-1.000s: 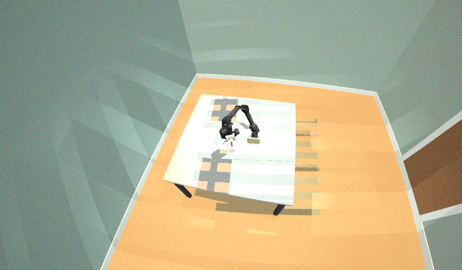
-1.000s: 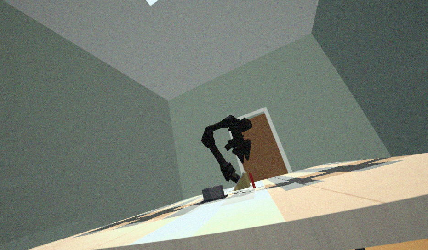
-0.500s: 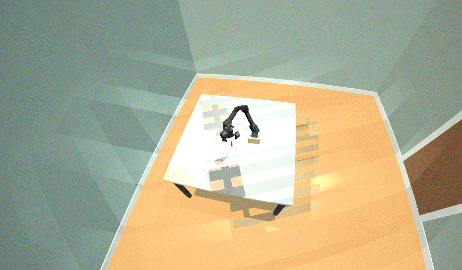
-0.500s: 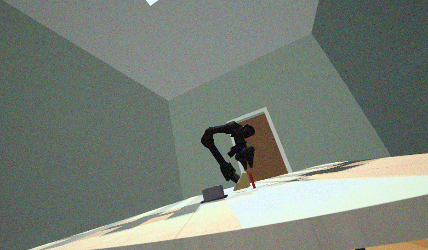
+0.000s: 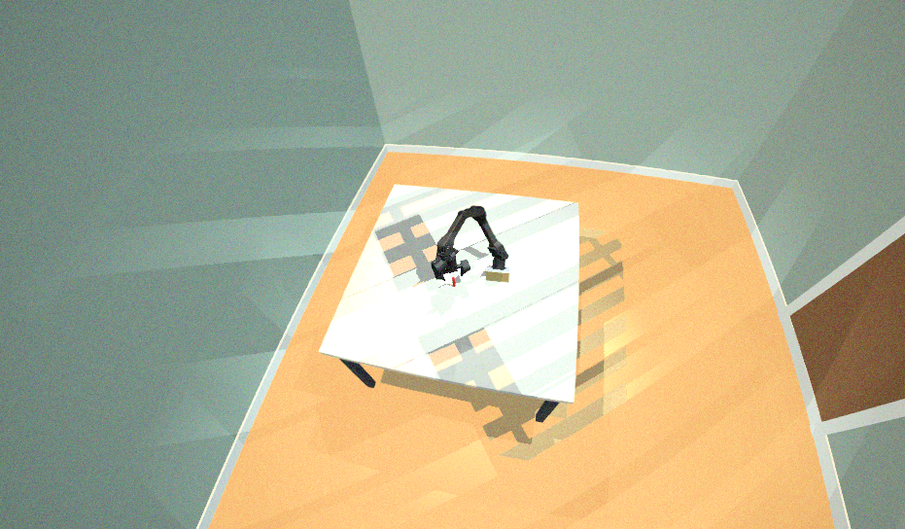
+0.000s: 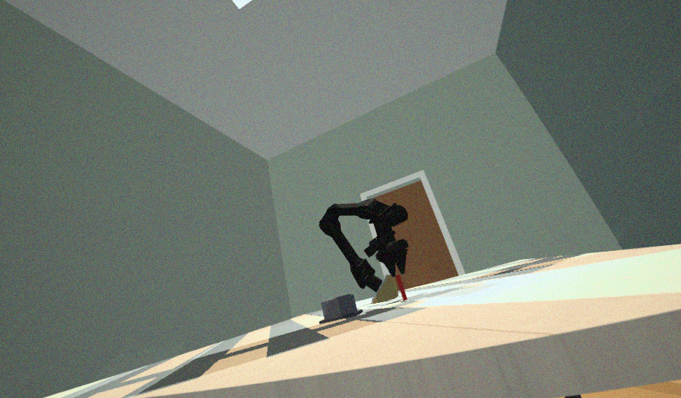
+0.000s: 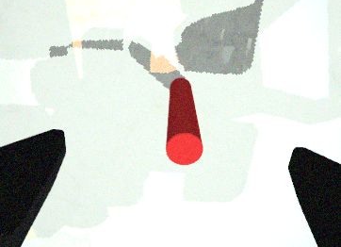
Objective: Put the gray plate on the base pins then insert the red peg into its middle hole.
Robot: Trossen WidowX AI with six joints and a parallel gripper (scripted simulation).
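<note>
The red peg (image 5: 453,282) (image 6: 401,287) (image 7: 184,114) stands upright on the table. My gripper (image 6: 398,274) (image 7: 179,149) is open above the peg. In the wrist view the peg's round top shows between the two widely spread black fingers, with nothing gripped. The gray plate (image 6: 339,306) shows as a block on the thin dark base (image 6: 325,321), left of the peg in the exterior view. It looks flat there, but the pins and holes cannot be seen. In the top view the arm hides plate and base, and they are outside the wrist view.
A tan wedge-shaped block (image 5: 497,277) (image 6: 385,291) stands by the arm's foot, behind the peg in the exterior view. The white table (image 5: 376,328) carries striped light and shadow patches. The arm (image 5: 473,213) (image 6: 344,246) arches over from its foot to the peg.
</note>
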